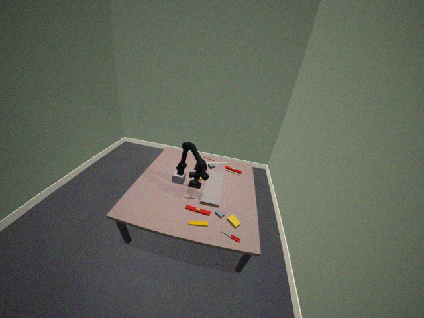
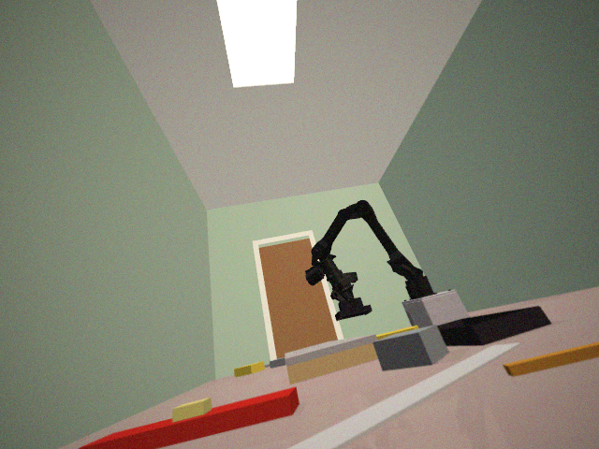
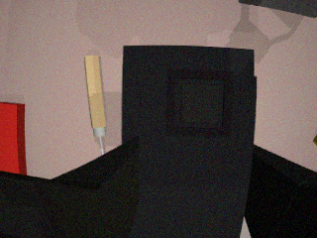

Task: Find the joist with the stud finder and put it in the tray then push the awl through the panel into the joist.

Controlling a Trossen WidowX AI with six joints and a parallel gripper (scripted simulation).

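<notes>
My gripper (image 1: 195, 181) (image 2: 351, 302) (image 3: 193, 149) is shut on the black stud finder (image 1: 195, 185) (image 2: 354, 310) (image 3: 188, 94) and holds it above the table, beside the panel. The awl (image 1: 189, 197) (image 3: 95, 91), with its pale wooden handle and thin metal tip, lies on the table, left of the stud finder in the wrist view. The floor panel (image 1: 212, 189) (image 2: 331, 352) is a long, light grey slab. The joist is hidden. A black, low box (image 2: 510, 319), which looks like the tray, is near the arm's base in the exterior view; the arm mostly hides it in the top view.
A red level (image 1: 197, 210) (image 3: 11, 139), yellow bar (image 1: 198, 223), small grey block (image 1: 219, 213), yellow block (image 1: 234, 220) and red-handled tool (image 1: 234, 238) lie at the near end. Another red level (image 1: 232, 169) (image 2: 241, 411), grey block (image 1: 211, 165) (image 2: 403, 352) and white strip (image 2: 411, 396) lie at the far end.
</notes>
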